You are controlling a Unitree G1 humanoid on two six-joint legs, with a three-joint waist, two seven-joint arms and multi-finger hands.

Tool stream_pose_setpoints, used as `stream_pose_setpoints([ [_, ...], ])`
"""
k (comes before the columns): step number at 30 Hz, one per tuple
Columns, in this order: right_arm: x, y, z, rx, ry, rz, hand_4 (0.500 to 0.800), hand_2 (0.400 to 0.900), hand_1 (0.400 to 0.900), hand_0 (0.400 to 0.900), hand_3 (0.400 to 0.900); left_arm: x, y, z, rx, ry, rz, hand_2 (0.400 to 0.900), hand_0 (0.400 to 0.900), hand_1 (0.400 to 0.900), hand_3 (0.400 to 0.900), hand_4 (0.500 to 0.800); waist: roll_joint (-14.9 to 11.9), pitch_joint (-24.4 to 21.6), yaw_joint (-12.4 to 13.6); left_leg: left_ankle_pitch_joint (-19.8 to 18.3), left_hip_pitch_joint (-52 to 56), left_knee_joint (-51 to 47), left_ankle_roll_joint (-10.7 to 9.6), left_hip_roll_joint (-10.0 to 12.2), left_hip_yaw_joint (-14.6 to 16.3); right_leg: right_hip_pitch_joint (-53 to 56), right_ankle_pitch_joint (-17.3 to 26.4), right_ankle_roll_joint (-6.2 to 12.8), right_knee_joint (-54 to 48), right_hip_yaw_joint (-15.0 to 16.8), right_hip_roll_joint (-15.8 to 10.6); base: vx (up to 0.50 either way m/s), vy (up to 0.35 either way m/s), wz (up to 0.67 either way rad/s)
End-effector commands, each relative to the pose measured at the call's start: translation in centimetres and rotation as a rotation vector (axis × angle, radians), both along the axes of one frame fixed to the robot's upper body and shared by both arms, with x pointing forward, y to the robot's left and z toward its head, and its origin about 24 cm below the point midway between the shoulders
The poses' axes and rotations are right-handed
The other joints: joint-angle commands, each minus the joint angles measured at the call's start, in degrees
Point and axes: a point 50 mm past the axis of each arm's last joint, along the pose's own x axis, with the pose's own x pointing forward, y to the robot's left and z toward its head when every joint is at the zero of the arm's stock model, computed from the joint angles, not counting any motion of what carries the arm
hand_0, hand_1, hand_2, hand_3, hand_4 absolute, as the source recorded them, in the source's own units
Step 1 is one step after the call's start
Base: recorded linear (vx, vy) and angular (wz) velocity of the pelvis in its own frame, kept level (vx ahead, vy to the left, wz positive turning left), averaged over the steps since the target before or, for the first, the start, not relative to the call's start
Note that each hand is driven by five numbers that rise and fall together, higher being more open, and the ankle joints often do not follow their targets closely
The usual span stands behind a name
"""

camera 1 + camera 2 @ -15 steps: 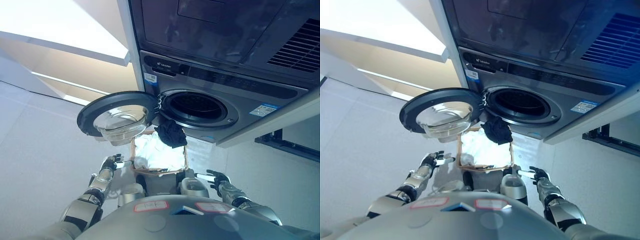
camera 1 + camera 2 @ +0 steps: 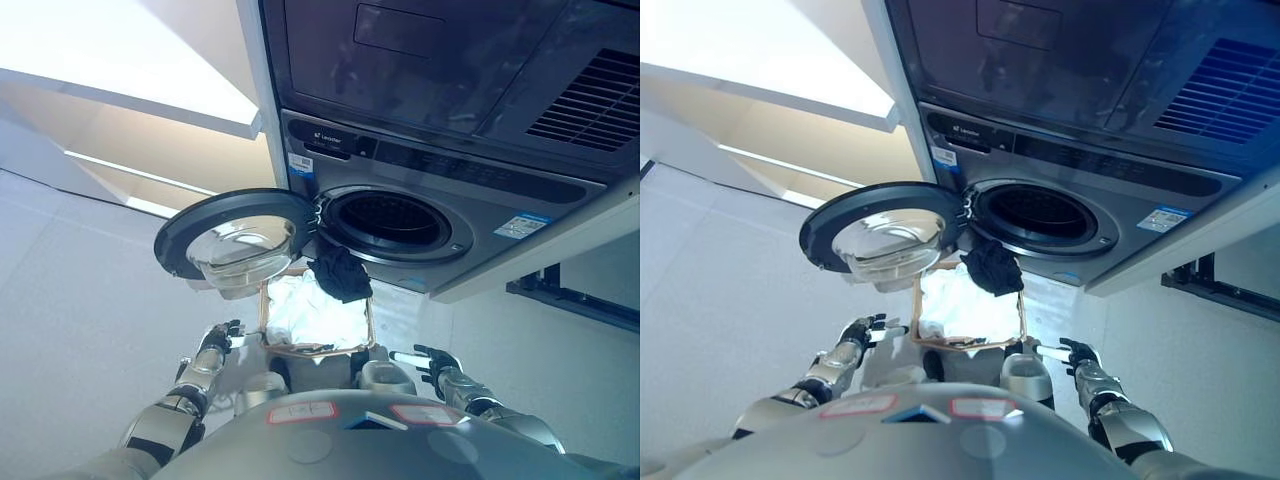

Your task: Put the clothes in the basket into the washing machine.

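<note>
Basket (image 2: 316,345) between both hands' fingers (image 2: 232,328), untouched

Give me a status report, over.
Left hand and right hand open, flanking the basket, holding nothing. Dark garment hangs over the basket's far rim; white clothes inside. Washer door swung open, drum unobstructed.

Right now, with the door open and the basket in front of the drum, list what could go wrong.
1. The dark garment lies at the far end of the basket, just below the drum opening; a careless lift could drop it on the floor.
2. The open door stands over the basket's left side, so the left hand may knock it when rising.
3. The right hand is beside the basket, not on it.
</note>
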Motion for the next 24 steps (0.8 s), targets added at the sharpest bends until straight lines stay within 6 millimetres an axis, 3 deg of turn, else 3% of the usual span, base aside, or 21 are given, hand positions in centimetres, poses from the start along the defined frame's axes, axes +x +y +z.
stream_pose_setpoints([
  [1, 1.8, -1.5, 0.7, -0.068, -0.012, 0.045, 0.8, 0.9, 0.9, 0.9, 0.9, 1.9, 0.8, 0.6, 0.036, -0.036, 0.017, 0.9, 0.9, 0.9, 0.9, 0.8, 0.8, 1.4, 0.0, -4.4, 0.1, 0.3, -2.1, 1.7, 2.0, 2.2, -5.2, 4.04, 0.0, -1.6, -1.9, 0.0, 0.0, 0.0],
  [8, 2.6, -1.9, 1.0, -0.092, -0.027, 0.077, 0.8, 0.9, 0.9, 0.9, 0.9, 2.0, 1.3, 0.7, 0.057, -0.039, 0.033, 0.9, 0.9, 0.9, 0.9, 0.8, 1.0, 1.9, 0.1, -4.7, -0.2, 0.3, -1.4, 1.0, 1.5, 1.7, -5.1, 4.13, 0.7, -1.5, -2.1, 0.01, 0.013, 0.01],
  [12, 5.4, -2.2, 1.9, -0.162, -0.06, 0.266, 0.8, 0.9, 0.9, 0.9, 0.9, 2.8, 1.7, 1.2, 0.081, -0.062, 0.01, 0.9, 0.9, 0.9, 0.9, 0.8, 1.6, 3.5, 1.0, -4.3, -2.1, 0.3, 0.1, 0.4, 0.8, -4.4, -6.4, 4.63, 10.5, -0.3, -2.7, -0.04, 0.055, -0.06],
  [14, 5.4, -2.2, 1.9, -0.162, -0.06, 0.266, 0.8, 0.9, 0.9, 0.9, 0.9, 2.8, 1.7, 1.2, 0.081, -0.062, 0.01, 0.9, 0.9, 0.9, 0.9, 0.8, 1.6, 3.4, 1.0, -4.3, -2.1, 0.3, 0.1, 0.4, 0.8, -4.5, -6.4, 4.63, 10.5, -0.3, -2.7, -0.05, 0.024, 0.14],
  [15, 8.4, -2.3, 3.1, -0.232, -0.122, 0.42, 0.8, 0.9, 0.9, 0.9, 0.9, 4.3, 2.1, 1.8, 0.097, -0.106, -0.013, 0.9, 0.9, 0.9, 0.9, 0.8, 2.1, 5.6, 0.2, -3.2, -3.9, 0.3, 0.7, 0.3, -0.6, -10.4, -6.2, 5.76, 19.3, 3.4, -1.7, -0.1, 0.041, 0.59],
  [16, 11.4, -2.3, 4.6, -0.304, -0.186, 0.567, 0.8, 0.9, 0.9, 0.9, 0.9, 5.4, 2.4, 2.3, 0.119, -0.135, -0.033, 0.9, 0.9, 0.9, 0.9, 0.8, 2.6, 6.7, -0.2, -2.7, -5.6, 0.3, 0.4, -0.2, -2.1, -11.7, -6.9, 5.99, 16.4, 8.9, -1.0, -0.08, 0.004, 0.61],
  [17, 12.1, -2.3, 5.1, -0.331, -0.209, 0.598, 0.8, 0.9, 0.9, 0.9, 0.9, 5.6, 2.6, 2.5, 0.129, -0.145, -0.034, 0.9, 0.9, 0.9, 0.9, 0.8, 2.6, 6.8, 0.3, -2.5, -6.4, 0.3, 0.2, -0.2, -2.3, -12.2, -6.1, 5.42, 13.8, 9.6, -1.7, -0.02, -0.094, 0.33],
  [19, 14.8, -1.1, 6.4, -0.387, -0.266, 0.768, 0.8, 0.9, 0.9, 0.9, 0.9, 6.3, 3.0, 3.0, 0.147, -0.171, -0.022, 0.9, 0.9, 0.9, 0.9, 0.8, 2.0, 8.0, 1.4, -1.9, -8.1, 0.3, -0.8, 0.2, -2.3, -13.1, -2.8, 4.77, 8.7, 6.9, -3.9, 0.0, -0.162, 0.12],
  [20, 15.1, -1.1, 6.7, -0.418, -0.265, 0.834, 0.8, 0.9, 0.9, 0.9, 0.9, 6.4, 3.1, 3.0, 0.148, -0.174, -0.015, 0.9, 0.9, 0.9, 0.9, 0.8, 1.5, 8.2, 1.7, -1.7, -8.6, 0.3, -1.2, 0.2, -2.5, -12.6, -2.5, 4.73, 7.4, 5.9, -4.3, 0.06, -0.164, 0.34],
  [23, 18.4, -0.2, 9.1, -0.523, -0.354, 1.0, 0.8, 0.9, 0.9, 0.9, 0.9, 7.4, 2.6, 3.3, 0.135, -0.21, 0.014, 0.9, 0.9, 0.9, 0.9, 0.8, 1.3, 10.7, 2.8, -0.2, -11.6, 0.3, -2.4, 1.2, -3.5, -14.6, -2.3, 4.14, 7.2, 3.5, -3.9, -0.02, -0.139, 0.36],
  [24, 18.4, -0.2, 9.1, -0.523, -0.355, 1.0, 0.8, 0.9, 0.9, 0.9, 0.9, 7.4, 2.6, 3.3, 0.135, -0.21, 0.015, 0.9, 0.9, 0.9, 0.9, 0.8, 1.3, 10.6, 2.7, -0.2, -11.8, 0.3, -2.4, 1.2, -3.6, -14.7, -2.3, 4.13, 7.2, 3.4, -3.9, -0.07, -0.183, 0.51],
])
